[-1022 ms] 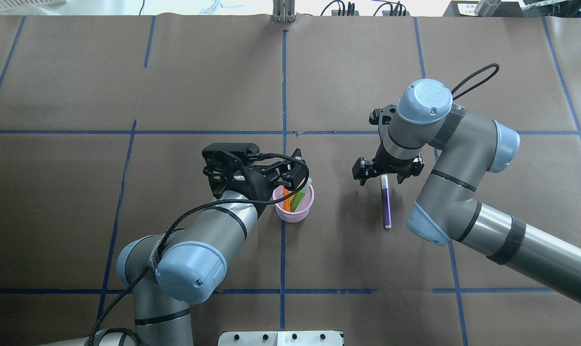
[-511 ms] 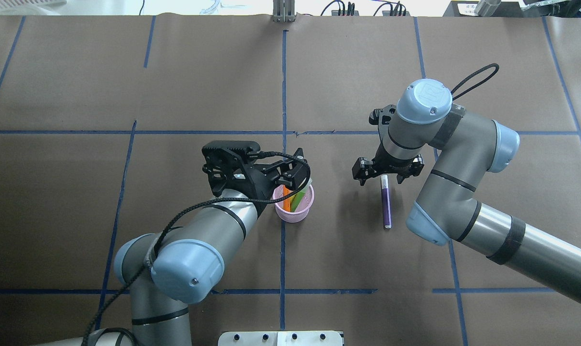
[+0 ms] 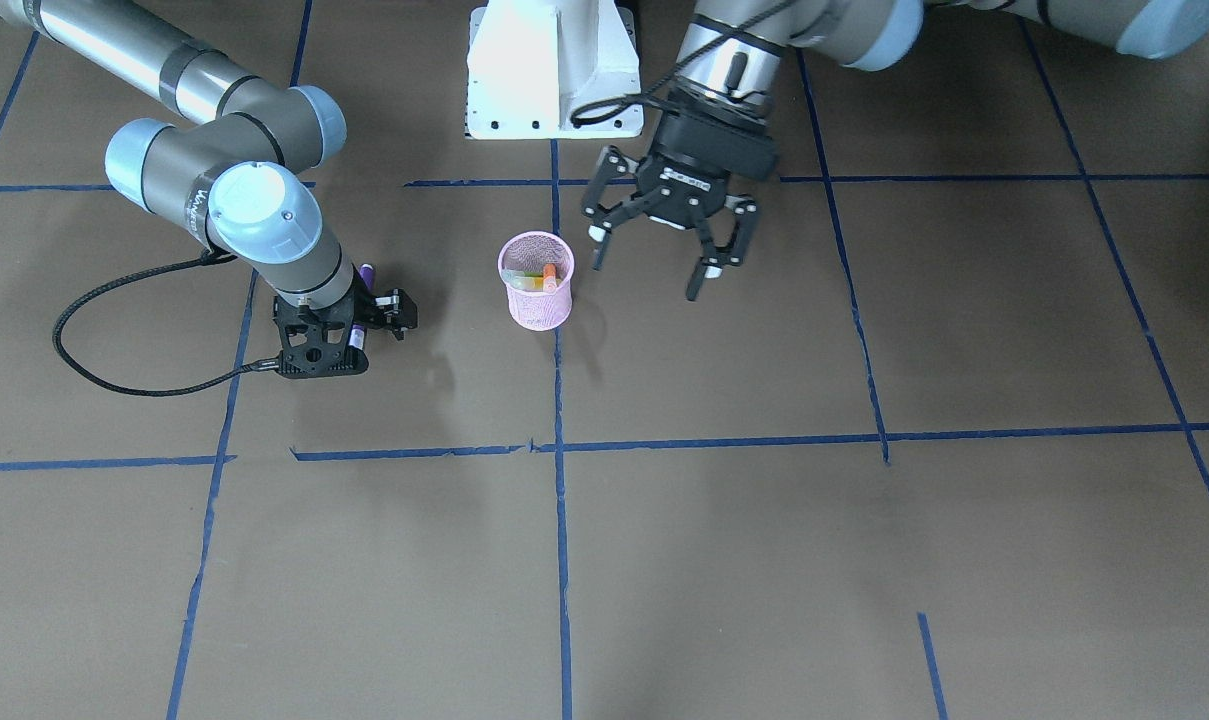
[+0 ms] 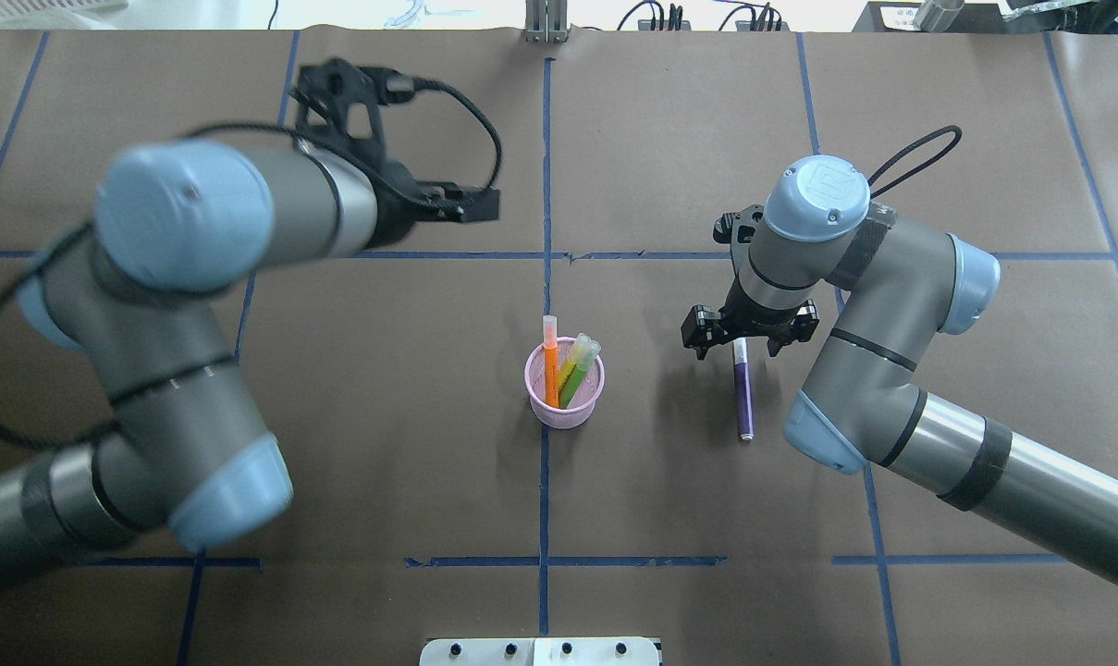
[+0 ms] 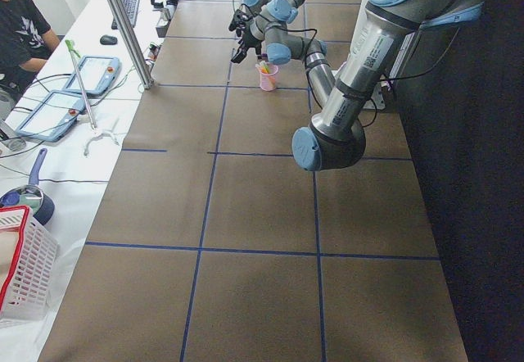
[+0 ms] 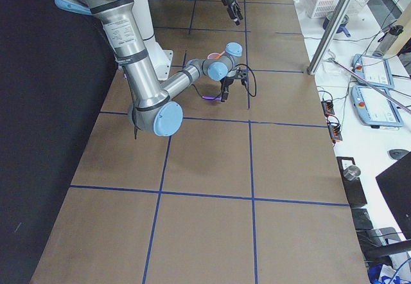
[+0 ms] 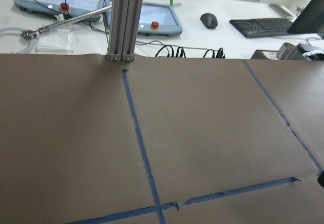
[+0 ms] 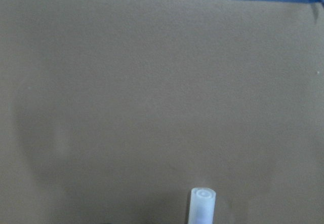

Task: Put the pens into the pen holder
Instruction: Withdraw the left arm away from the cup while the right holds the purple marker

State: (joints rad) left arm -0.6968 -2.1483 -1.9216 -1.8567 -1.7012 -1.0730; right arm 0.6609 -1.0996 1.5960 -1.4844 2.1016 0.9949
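The pink mesh pen holder (image 4: 565,400) stands at the table's middle, also in the front view (image 3: 536,295). An orange pen (image 4: 550,356) and a green pen (image 4: 577,375) stand in it, with what looks like a second yellow-green stick beside them. The purple pen (image 4: 744,393) lies flat to the holder's right. My right gripper (image 4: 740,340) is open, low over the table, its fingers on either side of the pen's pale cap end (image 8: 202,203). My left gripper (image 3: 654,275) is open and empty, raised beside the holder. Its arm is blurred in the overhead view.
The white robot base (image 3: 554,70) sits at the near edge. A black cable loop (image 3: 114,340) lies by my right arm. Blue tape lines cross the brown table. An aluminium post (image 7: 123,21) and tablets stand beyond the far edge.
My left gripper has left the holder's rim and risen, and its arm has swung up to the far left. The green pen now stands free in the holder. My right arm has barely moved.
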